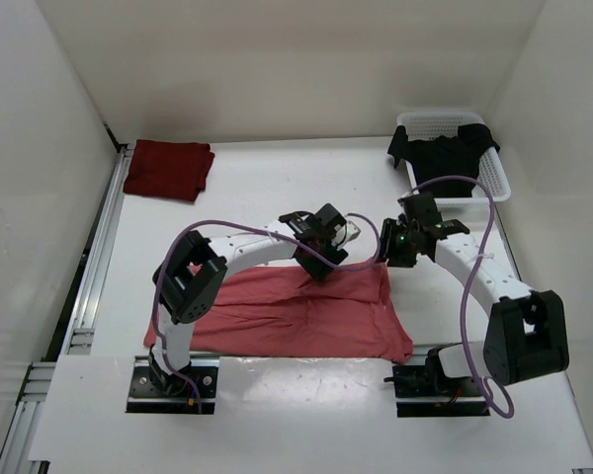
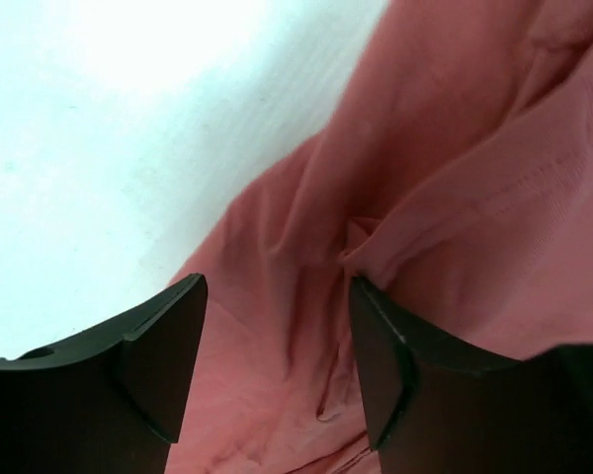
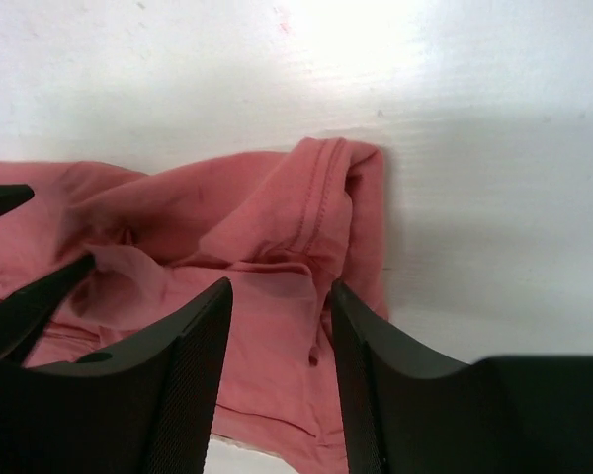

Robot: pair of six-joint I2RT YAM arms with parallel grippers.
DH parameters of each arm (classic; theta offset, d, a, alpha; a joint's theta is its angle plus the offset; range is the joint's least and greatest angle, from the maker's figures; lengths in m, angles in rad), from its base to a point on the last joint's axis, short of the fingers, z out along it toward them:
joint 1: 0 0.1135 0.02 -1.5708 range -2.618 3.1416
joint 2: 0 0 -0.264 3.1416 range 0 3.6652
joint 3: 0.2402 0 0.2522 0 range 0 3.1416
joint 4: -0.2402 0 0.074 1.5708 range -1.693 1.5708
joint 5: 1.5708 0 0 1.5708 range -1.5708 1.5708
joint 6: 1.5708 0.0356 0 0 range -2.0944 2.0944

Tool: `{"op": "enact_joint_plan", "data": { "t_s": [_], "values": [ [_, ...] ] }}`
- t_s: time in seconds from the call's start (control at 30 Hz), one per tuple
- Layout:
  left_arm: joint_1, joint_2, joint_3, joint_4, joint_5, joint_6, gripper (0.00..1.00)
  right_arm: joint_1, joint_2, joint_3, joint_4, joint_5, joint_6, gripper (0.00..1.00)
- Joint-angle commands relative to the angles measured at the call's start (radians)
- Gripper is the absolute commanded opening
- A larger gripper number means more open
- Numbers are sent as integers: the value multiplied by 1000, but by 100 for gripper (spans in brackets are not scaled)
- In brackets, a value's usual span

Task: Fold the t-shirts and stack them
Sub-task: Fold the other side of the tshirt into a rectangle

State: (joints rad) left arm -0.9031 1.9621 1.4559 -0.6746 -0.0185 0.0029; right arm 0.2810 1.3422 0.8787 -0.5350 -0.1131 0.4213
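Note:
A salmon pink t-shirt (image 1: 296,311) lies spread across the near middle of the table, folded over along its far edge. My left gripper (image 1: 321,252) hangs over that far edge, open, with rumpled pink cloth (image 2: 455,148) lying under and between its fingers (image 2: 158,346). My right gripper (image 1: 395,247) stands open just above the shirt's far right corner (image 3: 316,197), nothing pinched between its fingers (image 3: 193,355). A dark maroon t-shirt (image 1: 168,168) sits folded at the far left. A black t-shirt (image 1: 445,153) lies bunched in the basket.
A white perforated basket (image 1: 494,173) stands at the far right against the wall. White walls close in the table on three sides. A metal rail (image 1: 94,257) runs along the left edge. Purple cables loop over both arms.

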Motion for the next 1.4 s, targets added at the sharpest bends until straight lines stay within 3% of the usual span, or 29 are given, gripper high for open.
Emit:
{"op": "enact_joint_plan", "data": {
  "t_s": [0.0, 0.13, 0.23, 0.37, 0.43, 0.73, 1.03, 1.3, 1.37],
  "values": [
    [9, -31, 64, -2, -78, -3, 71, -5, -78, 94, -32, 33, -18, 50],
    [38, -91, 92, -39, -156, -3, 75, -5, -182, 80, -108, 43, 57, 48],
    [58, -152, 92, -49, -193, -3, 84, -5, -221, -1, -141, -18, 96, 46],
    [127, -238, -3, -69, -232, -3, 83, 4, -268, -124, -117, -48, 135, 44],
    [231, -296, -96, -80, -221, -3, 78, 4, -288, -170, -68, -103, 135, 44],
    [665, -515, -497, -5, -192, -3, 78, 4, -241, -279, 61, -168, 146, 47],
    [911, -433, -503, 37, -136, -3, 78, 4, -117, -270, 98, -136, 135, 47],
    [923, -347, -514, 55, -113, -3, 76, 4, -107, -317, 130, -126, 145, 47],
    [935, -338, -514, 64, -113, -3, 76, 4, -98, -317, 161, -135, 154, 36]
  ]
}}
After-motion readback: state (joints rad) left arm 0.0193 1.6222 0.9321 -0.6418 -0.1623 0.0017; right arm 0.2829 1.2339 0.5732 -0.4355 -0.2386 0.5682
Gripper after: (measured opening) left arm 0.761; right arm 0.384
